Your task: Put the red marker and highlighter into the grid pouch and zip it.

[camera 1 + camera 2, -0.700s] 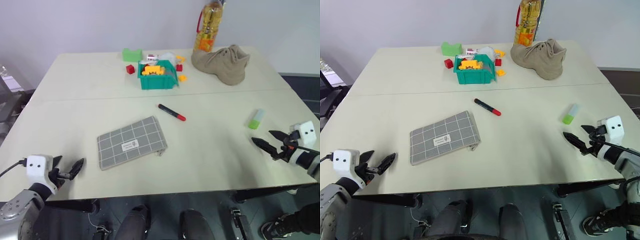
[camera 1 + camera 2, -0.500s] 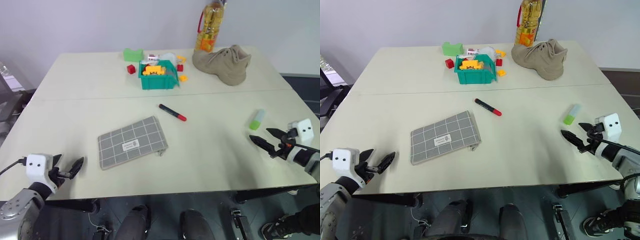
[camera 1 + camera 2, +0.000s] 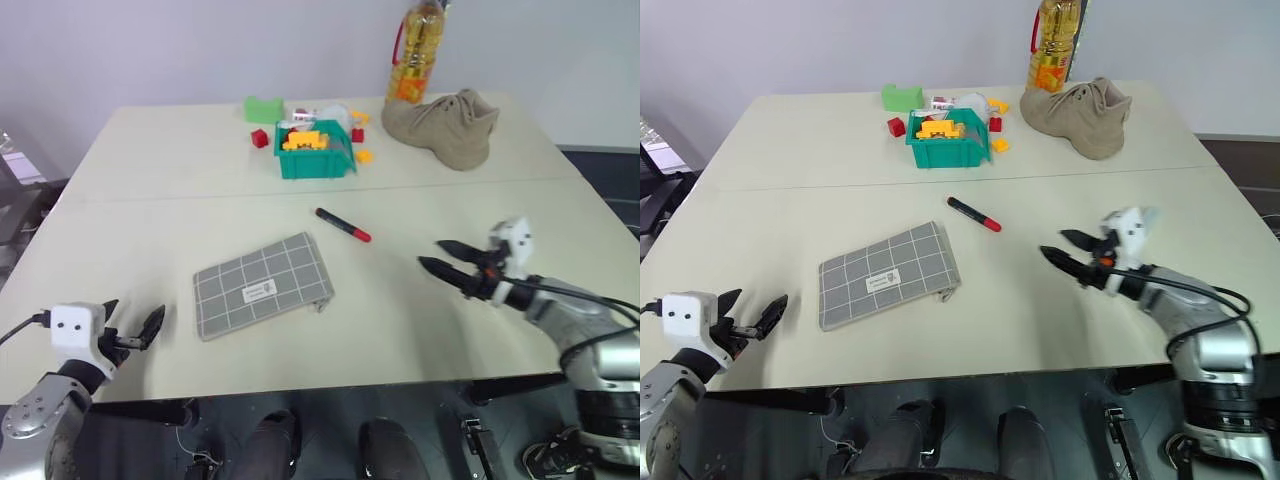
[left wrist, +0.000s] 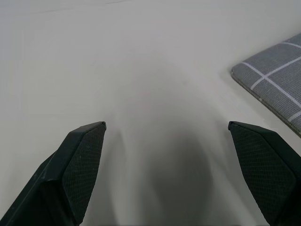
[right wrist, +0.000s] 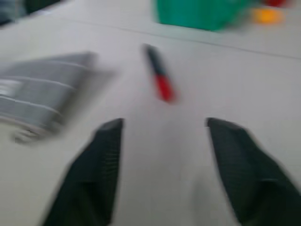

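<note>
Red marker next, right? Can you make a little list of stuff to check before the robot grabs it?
1. Slim black marker with red cap lying free on the table: ok.
2. Right gripper open and empty: ok.
3. Right gripper aimed at marker: ok, not there yet.
4. Flat grey grid fabric pouch unzipped: cannot tell.
5. Left gripper open, beside pouch: ok.
6. Stubby light-green highlighter in sight: not ok.

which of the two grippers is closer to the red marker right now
The right gripper. Its open black fingers point across the table toward the black-barrelled, red-capped marker; the left gripper hangs at the near table edge, left of the grey grid pouch.
</note>
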`<control>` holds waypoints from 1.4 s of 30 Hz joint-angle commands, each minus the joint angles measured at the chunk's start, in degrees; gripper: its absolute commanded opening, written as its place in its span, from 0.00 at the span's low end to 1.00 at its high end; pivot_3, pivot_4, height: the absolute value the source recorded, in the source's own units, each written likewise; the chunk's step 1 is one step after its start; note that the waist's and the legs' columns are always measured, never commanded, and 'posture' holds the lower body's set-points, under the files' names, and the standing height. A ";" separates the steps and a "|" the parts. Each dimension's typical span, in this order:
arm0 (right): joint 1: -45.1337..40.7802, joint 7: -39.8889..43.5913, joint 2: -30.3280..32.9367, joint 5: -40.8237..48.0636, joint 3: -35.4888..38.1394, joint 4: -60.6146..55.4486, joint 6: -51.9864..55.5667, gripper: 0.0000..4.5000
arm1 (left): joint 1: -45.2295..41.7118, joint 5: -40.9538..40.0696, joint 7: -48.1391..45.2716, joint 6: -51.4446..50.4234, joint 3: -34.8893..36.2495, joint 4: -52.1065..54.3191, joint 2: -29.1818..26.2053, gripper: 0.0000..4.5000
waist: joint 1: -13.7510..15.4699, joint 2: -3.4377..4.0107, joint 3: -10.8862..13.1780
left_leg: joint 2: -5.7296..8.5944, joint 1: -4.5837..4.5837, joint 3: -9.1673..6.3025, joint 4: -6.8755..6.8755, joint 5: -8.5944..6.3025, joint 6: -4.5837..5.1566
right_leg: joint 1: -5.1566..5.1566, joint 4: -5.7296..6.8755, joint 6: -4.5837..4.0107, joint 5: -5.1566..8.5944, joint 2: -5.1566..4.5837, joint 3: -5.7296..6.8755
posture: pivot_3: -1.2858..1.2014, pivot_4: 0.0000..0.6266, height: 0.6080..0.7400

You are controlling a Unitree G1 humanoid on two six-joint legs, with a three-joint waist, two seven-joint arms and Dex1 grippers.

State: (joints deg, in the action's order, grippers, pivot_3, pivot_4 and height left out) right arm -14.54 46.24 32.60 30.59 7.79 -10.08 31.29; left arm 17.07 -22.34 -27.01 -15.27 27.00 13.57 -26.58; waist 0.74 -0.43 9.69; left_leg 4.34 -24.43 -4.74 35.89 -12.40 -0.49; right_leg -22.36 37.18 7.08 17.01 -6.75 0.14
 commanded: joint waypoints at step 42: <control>-10.98 -13.59 -21.16 -22.49 -25.92 13.13 -1.52 0.00 | -26.78 31.85 -12.54 78.44 -27.78 -42.69 -18.75 0.35 | -0.84 -0.12 -0.12 | 0.01 0.25 0.01 -0.50 0.15 -0.22 | -0.37 0.08 -0.01 -0.10 0.26 0.02 | 0.52 0.24 1.00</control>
State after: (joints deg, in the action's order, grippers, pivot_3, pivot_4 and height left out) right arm -26.57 33.27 10.97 9.02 -19.03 3.63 29.40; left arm -8.68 9.33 -40.39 60.34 -0.32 -27.77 -44.10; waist -0.10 -0.55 9.58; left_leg 4.35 -24.17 -4.74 35.39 -12.26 -0.70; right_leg -22.72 37.27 7.07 16.92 -6.48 0.16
